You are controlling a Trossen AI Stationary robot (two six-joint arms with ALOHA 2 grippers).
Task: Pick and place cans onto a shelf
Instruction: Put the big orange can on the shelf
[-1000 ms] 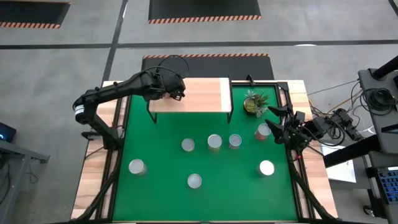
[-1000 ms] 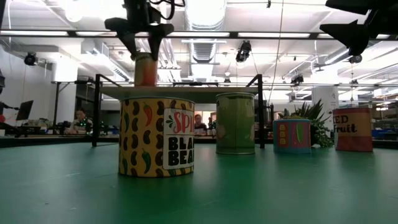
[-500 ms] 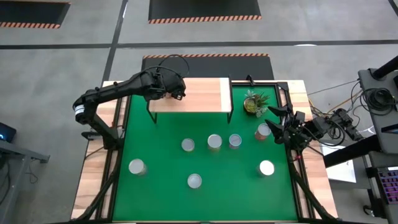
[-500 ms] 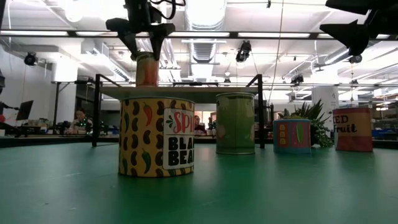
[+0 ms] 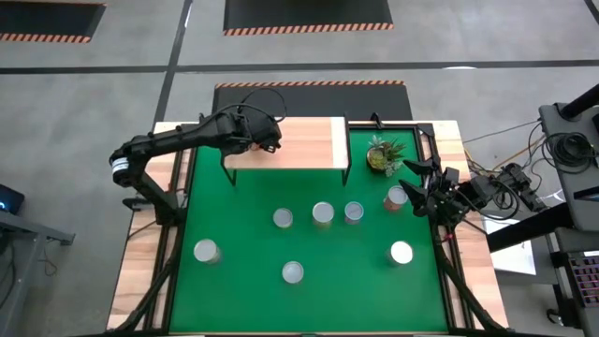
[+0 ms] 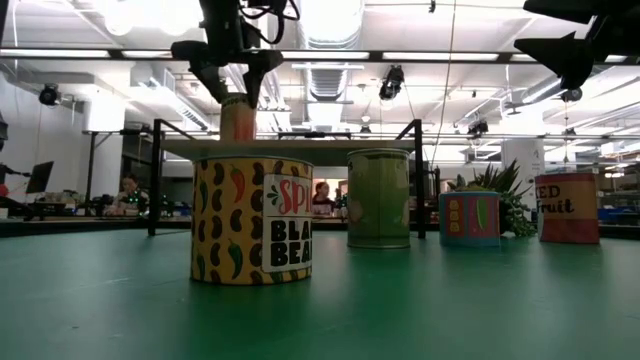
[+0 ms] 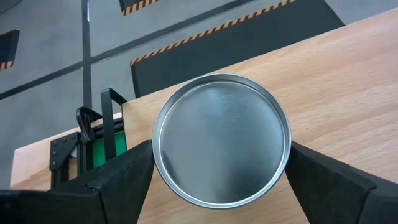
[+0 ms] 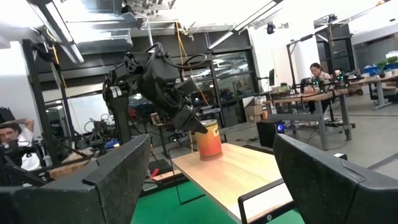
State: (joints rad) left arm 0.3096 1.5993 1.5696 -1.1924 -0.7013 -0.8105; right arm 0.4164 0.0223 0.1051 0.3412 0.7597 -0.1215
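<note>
Upright orange can (image 6: pixel 238 118) on the shelf (image 5: pixel 299 142), axis vertical, lid up; left end effector (image 6: pixel 231 84) spread wide above, not gripping.

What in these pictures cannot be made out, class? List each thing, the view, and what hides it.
- Orange can on the shelf: its label, too small in the low view; the left wrist view shows only its lid.
- Left gripper: in the high view the arm covers the can.
- Red can: its wording is cut off by the can's own curve in the low view.
- Right gripper: all but the fingertips out of frame in the low view.
</note>
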